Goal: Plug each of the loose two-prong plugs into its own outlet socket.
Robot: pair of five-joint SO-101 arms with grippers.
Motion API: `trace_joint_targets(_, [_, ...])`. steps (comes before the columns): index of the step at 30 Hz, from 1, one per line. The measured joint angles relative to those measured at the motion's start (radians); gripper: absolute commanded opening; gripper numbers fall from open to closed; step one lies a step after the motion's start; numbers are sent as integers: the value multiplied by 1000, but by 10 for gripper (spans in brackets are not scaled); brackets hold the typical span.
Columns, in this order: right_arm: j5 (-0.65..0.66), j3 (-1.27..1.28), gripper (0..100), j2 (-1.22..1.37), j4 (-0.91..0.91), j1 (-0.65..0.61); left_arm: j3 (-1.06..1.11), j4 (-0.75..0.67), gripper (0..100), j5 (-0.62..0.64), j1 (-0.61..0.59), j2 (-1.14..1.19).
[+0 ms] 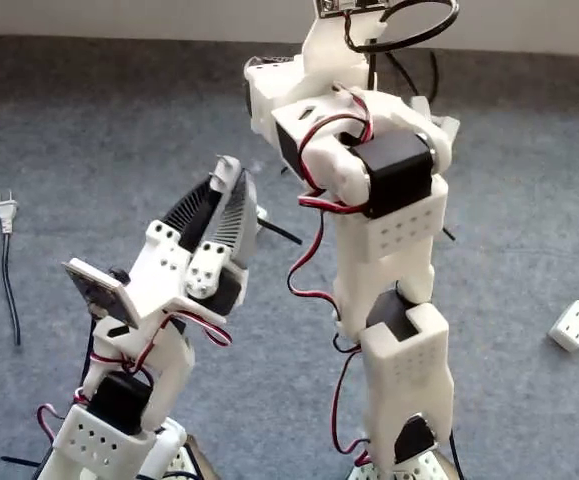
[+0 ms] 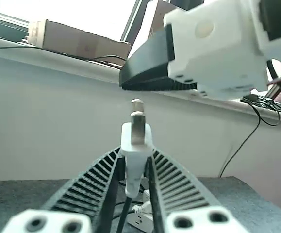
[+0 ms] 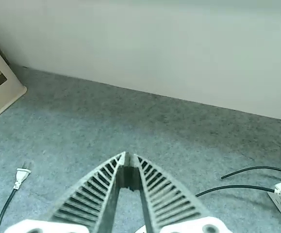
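Pinching a white plug [image 2: 136,138] prongs-up above mid-desk, the left tool [image 2: 136,154] seems to ready it for the outlet socket [image 1: 574,325] at the right. The right tool [image 3: 128,159] is pressed together. A second plug [image 1: 6,212] lies left.

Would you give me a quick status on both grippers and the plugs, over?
Left gripper shut on white plug, prongs up. Right gripper shut, nothing clearly held. Second plug loose on carpet; outlet socket unblocked.

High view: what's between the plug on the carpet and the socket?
Between plug and socket stand both arms in the high view: left arm, its tool gripping a second plug, and right arm.
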Motion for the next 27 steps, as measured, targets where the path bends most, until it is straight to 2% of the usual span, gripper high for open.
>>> trace_joint_targets(6, [0, 83, 6, -190, 0, -52, 18, 0, 5, 0, 40, 0])
trace_joint_targets(12, [6, 480, 6, -476, 0, -192, 18, 0, 5, 0, 35, 0])
trace_joint_targets(17, [83, 752, 6, -675, -8, -307, 18, 0, 5, 0, 35, 0])
trace_joint_targets(23, [149, 1039, 6, -813, -69, -327, 18, 0, 5, 0, 38, 0])
trace_joint_targets(27, [160, 1241, 6, -875, -195, -327, 18, 0, 5, 0, 37, 0])
